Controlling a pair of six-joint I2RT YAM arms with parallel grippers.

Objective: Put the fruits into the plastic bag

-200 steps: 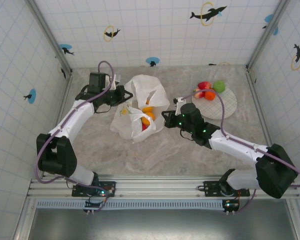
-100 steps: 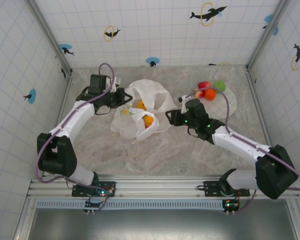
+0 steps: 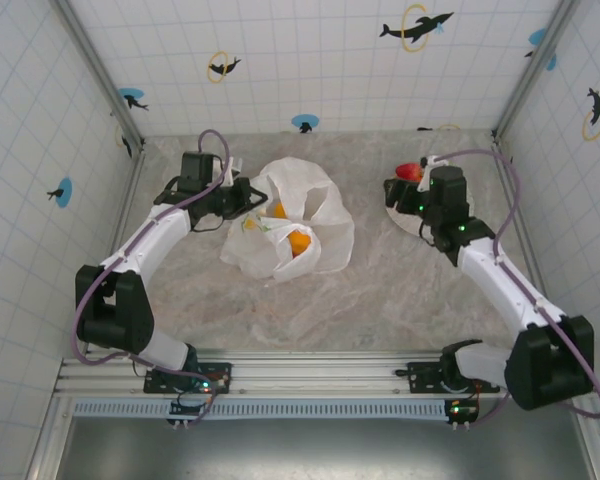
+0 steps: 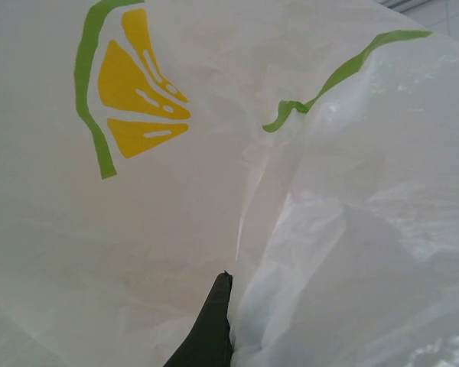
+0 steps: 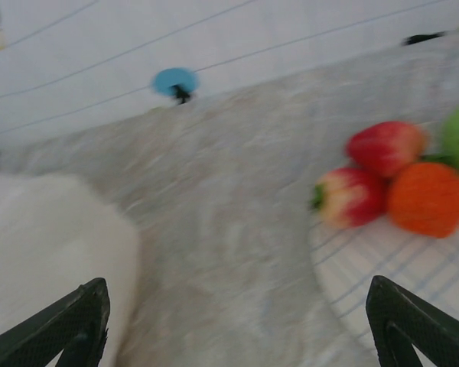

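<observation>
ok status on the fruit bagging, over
Left pincer shut on edge of plastic bag. Right pincer open, empty, near plate. Two oranges in bag, four fruits on plate. Nothing blocking them.

Plastic bag: white, yellow citrus slices, green outlines. Fruits: 2 red, 1 orange, 1 green. Plate: white, checked.

Even, bright light fills the overhead view, with only faint shadows. The right wrist view is smeared by motion blur, softening the small glossy toy fruits.
</observation>
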